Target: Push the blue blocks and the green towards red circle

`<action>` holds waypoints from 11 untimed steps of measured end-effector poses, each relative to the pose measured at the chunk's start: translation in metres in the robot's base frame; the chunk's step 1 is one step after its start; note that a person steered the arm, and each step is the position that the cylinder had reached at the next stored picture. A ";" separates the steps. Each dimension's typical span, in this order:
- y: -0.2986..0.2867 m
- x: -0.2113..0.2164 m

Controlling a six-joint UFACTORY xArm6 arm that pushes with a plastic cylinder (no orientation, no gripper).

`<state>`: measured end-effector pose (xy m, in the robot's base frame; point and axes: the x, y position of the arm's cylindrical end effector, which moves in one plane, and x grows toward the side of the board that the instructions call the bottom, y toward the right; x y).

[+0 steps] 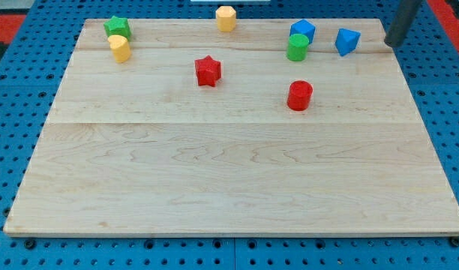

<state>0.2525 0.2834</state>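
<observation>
The red circle block (299, 96) stands right of the board's middle. A green round block (297, 47) sits above it, touching a blue block (303, 31) just behind it. A second blue block (347, 41) lies to their right. My tip (389, 45) is at the board's top right edge, to the right of that second blue block and apart from it. A green star block (117, 28) sits at the top left.
A yellow block (119, 48) touches the green star from below. Another yellow block (226, 18) sits at the top edge. A red star block (208, 70) lies left of centre. The wooden board (229, 180) rests on a blue pegboard.
</observation>
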 end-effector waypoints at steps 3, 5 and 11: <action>-0.167 -0.052; -0.188 -0.025; -0.170 -0.006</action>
<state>0.2463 0.1134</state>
